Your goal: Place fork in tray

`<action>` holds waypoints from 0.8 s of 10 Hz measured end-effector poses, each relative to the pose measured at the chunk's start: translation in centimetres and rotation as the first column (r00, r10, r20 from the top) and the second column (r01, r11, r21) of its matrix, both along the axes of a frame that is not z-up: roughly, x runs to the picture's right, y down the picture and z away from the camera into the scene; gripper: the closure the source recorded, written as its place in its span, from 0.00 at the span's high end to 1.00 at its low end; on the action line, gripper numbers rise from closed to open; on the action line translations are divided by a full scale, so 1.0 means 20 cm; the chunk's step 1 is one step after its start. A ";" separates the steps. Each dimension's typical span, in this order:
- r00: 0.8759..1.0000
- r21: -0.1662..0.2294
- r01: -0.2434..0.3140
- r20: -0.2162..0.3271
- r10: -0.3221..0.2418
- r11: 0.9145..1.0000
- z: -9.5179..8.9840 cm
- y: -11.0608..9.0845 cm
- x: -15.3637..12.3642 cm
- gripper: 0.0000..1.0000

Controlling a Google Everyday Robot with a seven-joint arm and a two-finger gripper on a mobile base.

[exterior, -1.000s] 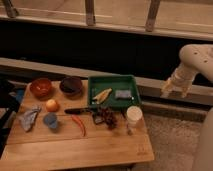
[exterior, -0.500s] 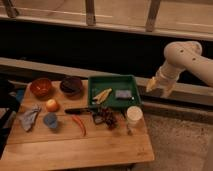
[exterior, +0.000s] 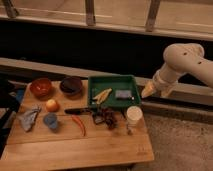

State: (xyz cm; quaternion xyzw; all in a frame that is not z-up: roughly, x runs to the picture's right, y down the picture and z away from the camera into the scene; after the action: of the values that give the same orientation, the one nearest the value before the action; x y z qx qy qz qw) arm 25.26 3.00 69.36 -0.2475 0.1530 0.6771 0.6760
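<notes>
The green tray (exterior: pixel 131 82) sits at the table's back right and holds a yellow banana-like piece (exterior: pixel 102 95) and a small grey item (exterior: pixel 123 93). Just in front of it on the wood lies the fork (exterior: pixel 79 111), a long utensil with a dark handle. Its head end runs into a dark bunch of grapes (exterior: pixel 107 118), so I cannot make out the tines. My gripper (exterior: pixel 156 93) hangs from the pale arm to the right of the tray, beyond the table's right edge. It is open, with nothing between its fingers.
A reddish bowl (exterior: pixel 41 87) and a dark bowl (exterior: pixel 72 85) stand left of the tray. An orange fruit (exterior: pixel 52 105), a blue cup (exterior: pixel 50 120), a grey cloth (exterior: pixel 28 118), a red chili (exterior: pixel 79 124) and a white cup (exterior: pixel 133 115) are spread over the wooden table (exterior: pixel 75 150). A ledge and railing run behind.
The arm has swung left and a little higher, bringing the gripper closer to the tray's right side. Nothing on the table has moved.
</notes>
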 end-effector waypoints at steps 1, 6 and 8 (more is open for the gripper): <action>1.000 0.000 0.001 0.001 -0.001 1.000 0.00 0.00 0.00 0.67; 0.998 -0.110 0.015 -0.061 -0.022 0.994 0.12 0.29 0.05 0.67; 0.996 -0.167 0.008 -0.086 -0.022 0.986 0.16 0.45 0.09 0.67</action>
State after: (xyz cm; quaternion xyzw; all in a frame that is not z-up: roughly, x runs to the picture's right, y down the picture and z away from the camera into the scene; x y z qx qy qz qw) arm 26.98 12.06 72.50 -0.2720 0.2404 0.6671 0.6506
